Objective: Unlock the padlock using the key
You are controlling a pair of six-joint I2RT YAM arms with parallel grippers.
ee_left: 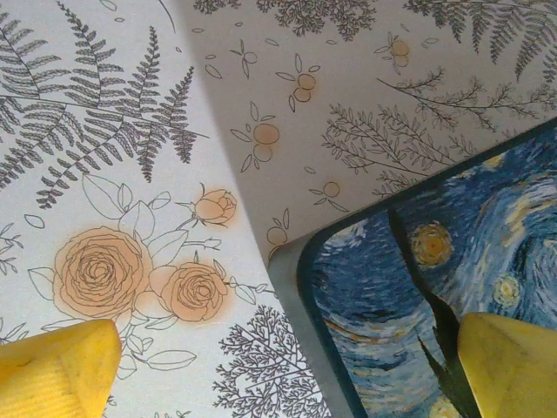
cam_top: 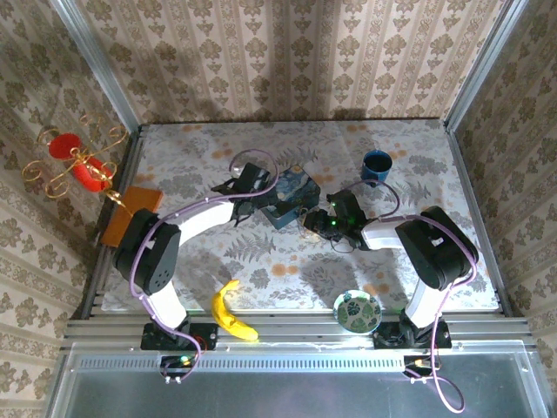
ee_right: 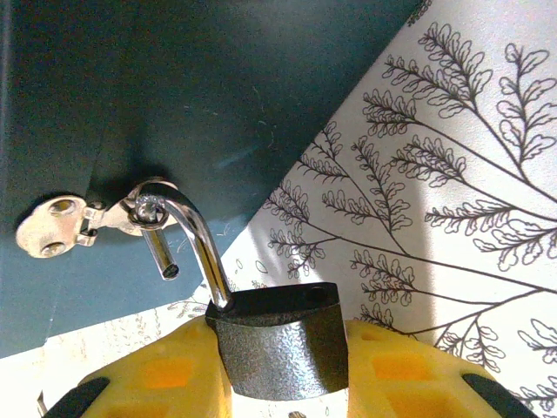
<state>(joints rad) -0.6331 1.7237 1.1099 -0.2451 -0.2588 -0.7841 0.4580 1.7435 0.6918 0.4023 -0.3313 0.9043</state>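
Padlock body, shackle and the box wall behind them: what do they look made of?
Padlock body: likely cast metal, dark grey, pebbled matte skin. Shackle: polished steel or chrome, by its bright mirror glints. Box wall: probably painted tin, smooth teal with faint scratches.

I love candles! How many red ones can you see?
2. One red candle is at the far left of the top view; the second red candle sits just lower and right of it. None looks hidden.
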